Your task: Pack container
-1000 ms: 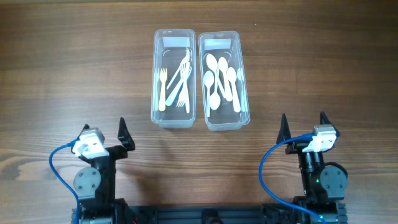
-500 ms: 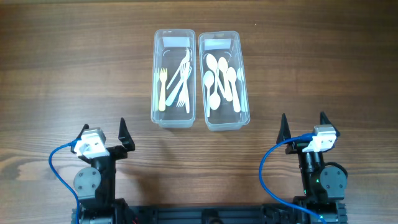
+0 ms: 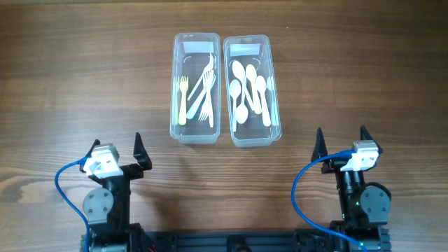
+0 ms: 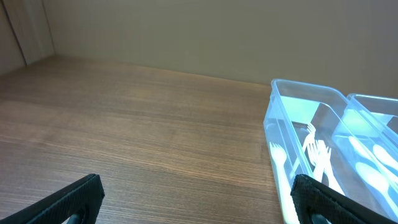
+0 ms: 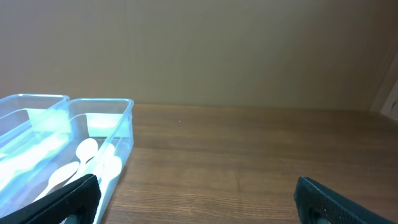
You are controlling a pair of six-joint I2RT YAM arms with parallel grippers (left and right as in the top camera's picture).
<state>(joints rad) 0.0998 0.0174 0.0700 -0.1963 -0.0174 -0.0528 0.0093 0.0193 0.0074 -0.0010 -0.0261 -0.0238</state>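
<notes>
Wooden desk (image 3: 70, 70): only the wrist views show the plain beige wall (image 4: 186, 31) behind its far edge, and only the overhead view shows both containers whole. The fork container (image 3: 174, 91) and spoon container (image 3: 277, 98) sit just beside each other at 12 o'clock, long axes running 12 to 6, with the forks (image 3: 203, 91) and spoons (image 3: 248, 91) roughly lengthwise and open desk at 3, 6 and 9 o'clock. The left gripper (image 3: 117, 141) at 7 o'clock and the right gripper (image 3: 341, 131) at 5 o'clock stand well apart from the containers, each spread wide and holding nothing.
</notes>
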